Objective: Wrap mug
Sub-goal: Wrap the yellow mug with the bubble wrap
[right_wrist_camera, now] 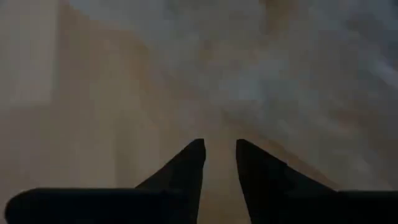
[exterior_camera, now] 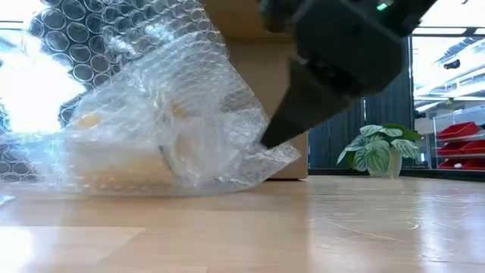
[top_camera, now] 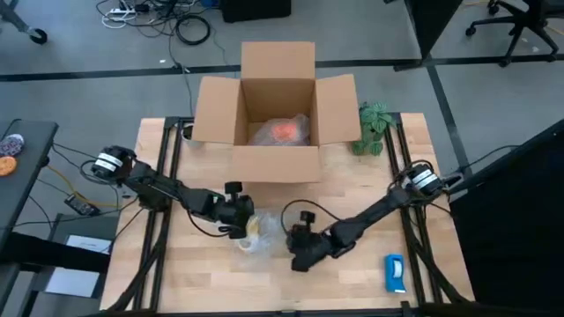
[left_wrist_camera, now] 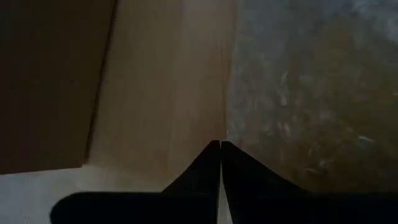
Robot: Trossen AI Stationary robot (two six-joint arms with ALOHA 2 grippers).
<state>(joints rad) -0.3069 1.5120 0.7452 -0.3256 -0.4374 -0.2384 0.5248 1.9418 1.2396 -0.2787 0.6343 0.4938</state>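
Left tool (left_wrist_camera: 220, 144) has its fingers pinched together at the edge of the clear bubble-wrap bundle (top_camera: 249, 233) mid-worktop, though whether any film sits between them I can't tell; right tool (right_wrist_camera: 220, 144) stands narrowly open just beside that bundle. The high view alone shows a small bright orange rounded item (top_camera: 285, 130) under clear wrap inside the open brown cardboard box (top_camera: 276, 165) at the far edge of the light wooden worktop (top_camera: 441, 198). The low view instead shows the pale, yellowish mug inside the bundle, with one dark finger touching its crumpled end.
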